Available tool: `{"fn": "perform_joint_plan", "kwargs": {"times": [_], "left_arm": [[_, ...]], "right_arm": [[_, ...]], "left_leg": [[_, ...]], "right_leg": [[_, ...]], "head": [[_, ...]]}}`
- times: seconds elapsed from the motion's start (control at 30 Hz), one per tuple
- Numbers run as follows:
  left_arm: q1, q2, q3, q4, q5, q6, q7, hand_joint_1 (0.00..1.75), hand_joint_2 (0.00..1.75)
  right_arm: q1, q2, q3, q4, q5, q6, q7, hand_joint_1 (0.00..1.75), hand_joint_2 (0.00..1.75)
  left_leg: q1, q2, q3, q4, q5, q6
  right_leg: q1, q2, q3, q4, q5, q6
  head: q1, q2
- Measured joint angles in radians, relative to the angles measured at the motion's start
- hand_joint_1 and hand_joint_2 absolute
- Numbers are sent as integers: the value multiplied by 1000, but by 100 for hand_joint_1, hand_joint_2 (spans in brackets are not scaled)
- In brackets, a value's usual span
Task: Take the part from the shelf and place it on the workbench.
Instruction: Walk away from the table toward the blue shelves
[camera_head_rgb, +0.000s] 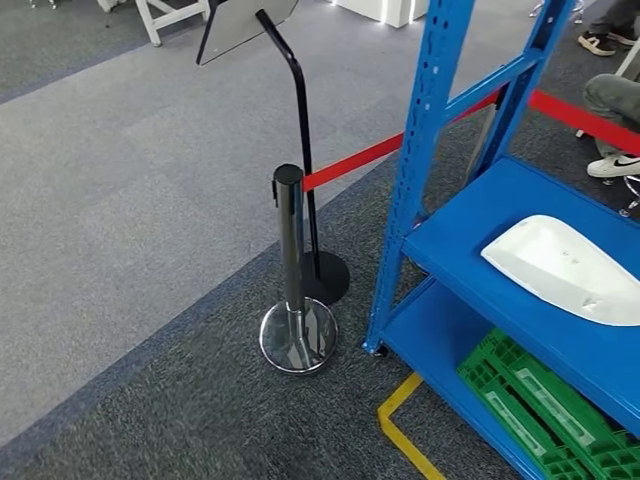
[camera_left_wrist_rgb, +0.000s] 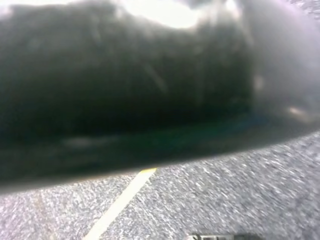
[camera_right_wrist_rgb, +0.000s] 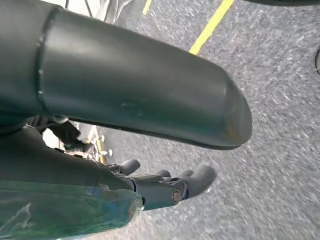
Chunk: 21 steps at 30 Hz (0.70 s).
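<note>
From my head view I see one white part (camera_head_rgb: 562, 268) lying flat on the upper blue shelf board (camera_head_rgb: 468, 230) of one blue rack (camera_head_rgb: 423, 150), toward the rack's right side; nothing touches it; below it, on the lower board, lie two green crates (camera_head_rgb: 551, 410), seen partly under the edge of the upper board. Two blue uprights of the rack stand in view, the nearer one pierced with holes, the farther one behind it. To the left of the rack stands one barrier post (camera_head_rgb: 290, 250) on a round shiny base, and one red belt (camera_head_rgb: 355, 160) runs from its top behind the uprights toward the right; just behind the post rises one black sign stand (camera_head_rgb: 298, 110), bent at the top, on a flat black disc. One yellow floor line (camera_head_rgb: 400, 425) bends round the rack's near foot on the grey carpet (camera_head_rgb: 136, 200). At the far right two people's shoes (camera_head_rgb: 613, 165) show, one white, one dark farther back.

My right hand (camera_right_wrist_rgb: 166, 187) hangs over the carpet in its wrist view; its fingers (camera_right_wrist_rgb: 196, 180) are stretched out and apart, holding nothing; the thick grey thumb (camera_right_wrist_rgb: 151, 105) lies above them. My left hand's view is blurred and dark; I cannot tell how that hand lies.
</note>
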Motion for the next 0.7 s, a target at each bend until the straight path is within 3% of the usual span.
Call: {"fn": "perform_joint_plan", "kwargs": {"times": [0.03, 0.1, 0.13, 0.17, 0.2, 0.27, 0.33, 0.37, 0.4, 0.43, 0.5, 0.57, 0.63, 0.67, 0.7], "left_arm": [[1, 1, 0, 0, 0, 0, 0, 0, 0], [3, 1, 1, 1, 0, 0, 0, 0, 0], [4, 1, 1, 1, 0, 0, 0, 0, 0], [4, 1, 1, 1, 0, 0, 0, 0, 0], [4, 1, 1, 1, 0, 0, 0, 0, 0], [4, 3, 2, 1, 0, 0, 0, 0, 0], [5, 6, 3, 1, 0, 0, 0, 0, 0], [5, 6, 3, 1, 0, 0, 0, 0, 0], [4, 6, 4, 2, 0, 1, 1, 0, 0], [3, 5, 4, 2, 0, 1, 1, 0, 0], [2, 5, 5, 2, 0, 1, 1, 0, 0], [4, 4, 8, 3, -1, 1, 1, 0, 0], [5, 4, 9, 3, -3, 1, 1, 0, 0], [5, 4, 10, 4, -5, 1, 0, 0, 0], [4, 4, 10, 5, -5, 1, 0, 0, 0]], "right_arm": [[-3, 0, -2, 2, 1, 0, 0, 0, 0], [-6, 0, -5, 7, 4, -1, -2, 0, 0], [-6, 0, -7, 10, 5, -1, -3, 0, 0], [-6, 0, -9, 11, 5, -1, -3, 0, 0], [-6, 0, -11, 13, 5, -1, -3, 0, 0], [-7, 0, -14, 16, 5, -2, -3, 0, 0], [-10, 0, -16, 19, 6, -1, -4, 0, 0], [-10, 0, -18, 21, 8, 0, -6, 0, 0], [-10, -1, -20, 22, 11, 2, -9, 0, 0], [-10, -2, -21, 24, 16, 4, -13, 0, 0], [-13, -4, -26, 27, 25, 8, -20, 0, 0], [-21, -5, -32, 30, 34, 11, -24, 0, 0], [-26, -6, -41, 32, 40, 12, -26, 0, 0], [-26, -7, -45, 33, 43, 13, -28, 0, 0], [-26, -7, -48, 35, 45, 14, -30, 0, 0]], "left_leg": [[0, -21, -25, 57, -34, -2], [0, -39, -88, 190, -91, -1], [0, -41, -109, 229, -97, 1], [-1, -43, -113, 229, -78, 5], [-2, -48, -101, 193, -44, 11], [-4, -90, -52, 66, 35, 28], [-5, -131, -19, -20, 62, 40], [-6, -135, -16, -31, 58, 42], [-5, -127, -13, -41, 58, 43], [-4, -115, -11, -46, 60, 45], [0, -89, -6, -60, 65, 52], [0, -60, -5, -62, 65, 56], [-2, -30, -5, -62, 63, 57], [-2, -16, -4, -61, 61, 56], [-2, -4, -3, -61, 60, 54]], "right_leg": [[0, 9, 1, 0, 2, -4], [4, 31, 0, 0, 3, -9], [6, 43, 1, 0, 2, -10], [8, 56, 2, 0, 2, -11], [10, 69, 4, 1, 2, -11], [13, 95, 6, 1, 2, -10], [13, 118, 0, 3, 2, -5], [11, 129, -7, 3, 4, 1], [10, 140, -13, 2, 6, 8], [8, 136, -19, 3, 5, 14], [10, 93, -42, 44, -25, 22], [9, 42, -99, 159, -91, 29], [5, 30, -151, 269, -133, 38], [3, 26, -154, 278, -126, 41], [2, 21, -135, 246, -102, 44]], "head": [[-2, 0], [-3, 0], [-3, 0], [-3, 0], [-3, 0], [-3, 0], [-4, 0], [-4, 0], [-5, 0], [-5, 0], [1, 0], [6, 0], [7, 0], [7, 0], [7, 0]]}}
